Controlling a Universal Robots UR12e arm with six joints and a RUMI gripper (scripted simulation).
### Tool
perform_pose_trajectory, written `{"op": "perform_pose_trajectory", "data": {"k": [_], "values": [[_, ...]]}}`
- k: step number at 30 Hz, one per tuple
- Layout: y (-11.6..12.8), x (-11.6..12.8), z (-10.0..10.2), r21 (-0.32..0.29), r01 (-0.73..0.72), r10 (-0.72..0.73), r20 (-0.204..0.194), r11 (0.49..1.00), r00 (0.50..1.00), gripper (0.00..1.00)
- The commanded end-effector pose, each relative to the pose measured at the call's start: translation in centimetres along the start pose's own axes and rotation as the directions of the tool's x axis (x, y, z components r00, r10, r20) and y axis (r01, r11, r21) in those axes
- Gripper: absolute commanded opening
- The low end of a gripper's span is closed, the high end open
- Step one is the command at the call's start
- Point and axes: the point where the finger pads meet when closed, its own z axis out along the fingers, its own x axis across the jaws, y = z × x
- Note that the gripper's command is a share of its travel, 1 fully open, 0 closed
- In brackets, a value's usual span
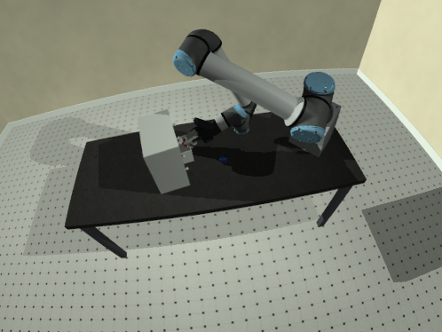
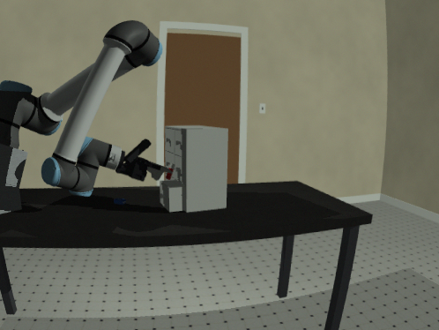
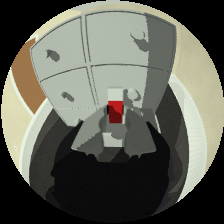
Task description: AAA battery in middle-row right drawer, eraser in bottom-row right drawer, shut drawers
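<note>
A grey, boxy chest (image 1: 161, 151) stands upright on the black table (image 1: 111, 209), one bottom-row drawer (image 2: 173, 197) pulled out. The gripper (image 2: 164, 171) pinches a small red eraser (image 3: 115, 111) just above that drawer, close to the chest's front. Farther right, a small blue object (image 1: 224, 159) lies on the tabletop.

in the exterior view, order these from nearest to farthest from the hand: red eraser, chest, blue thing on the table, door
1. red eraser, held in the hand
2. chest, just right of it
3. blue thing, lower left on the table
4. door, behind the chest
</note>
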Motion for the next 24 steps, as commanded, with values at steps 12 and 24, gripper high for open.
{"op": "perform_pose_trajectory", "data": {"k": [12,24], "values": [[-0.05,0.0,-0.01,0.001,0.0,0.0,0.0,1.0,1.0,0.11],[-0.05,0.0,-0.01,0.001,0.0,0.0,0.0,1.0,1.0,0.16]]}}
